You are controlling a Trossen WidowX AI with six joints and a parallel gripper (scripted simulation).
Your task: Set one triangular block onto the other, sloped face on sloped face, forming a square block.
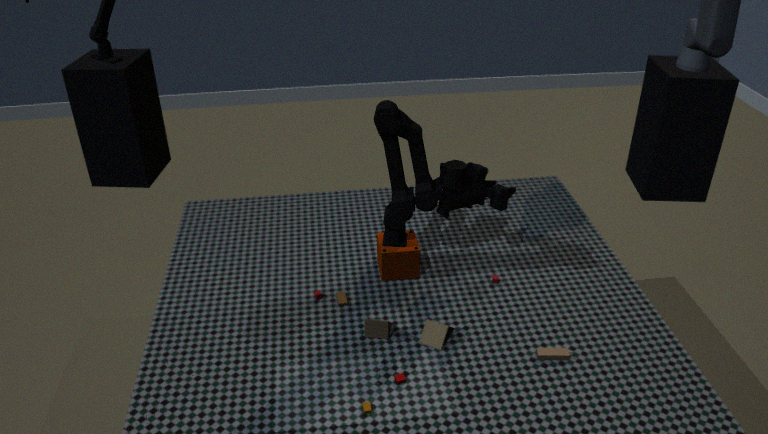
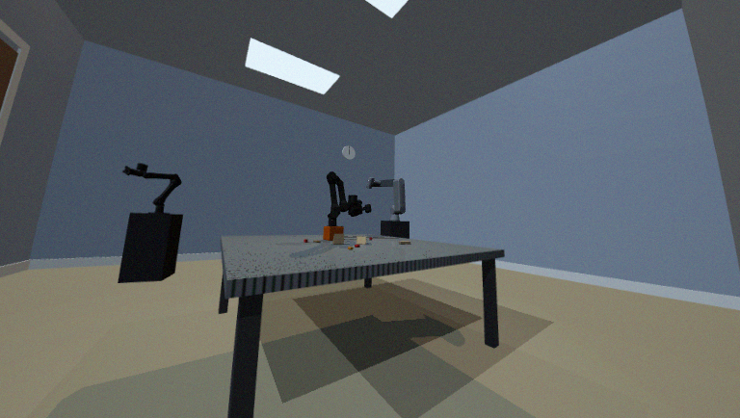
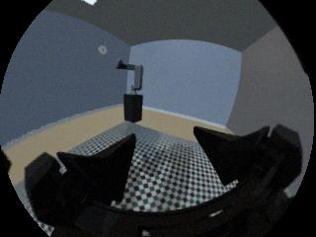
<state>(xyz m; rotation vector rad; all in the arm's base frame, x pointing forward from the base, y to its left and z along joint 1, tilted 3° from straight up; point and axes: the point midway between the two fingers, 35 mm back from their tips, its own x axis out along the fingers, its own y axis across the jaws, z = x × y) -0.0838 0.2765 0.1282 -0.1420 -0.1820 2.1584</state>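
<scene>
High top, distant low exterior, wrist perhaps level; shared table (image 2: 283,260).

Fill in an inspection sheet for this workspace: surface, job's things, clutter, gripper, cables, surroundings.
Surface: checkered table.
Job's things: two wedges, left wedge and right wedge, apart, unstacked.
Clutter: red cubes, tan cube, orange cube, flat bar, all scattered.
Gripper: gripper open, holding nothing, raised above the table, facing away from the wedges.
Cables: nothing seen.
Surroundings: black arm and grey arm on pedestals; wall clock.
</scene>
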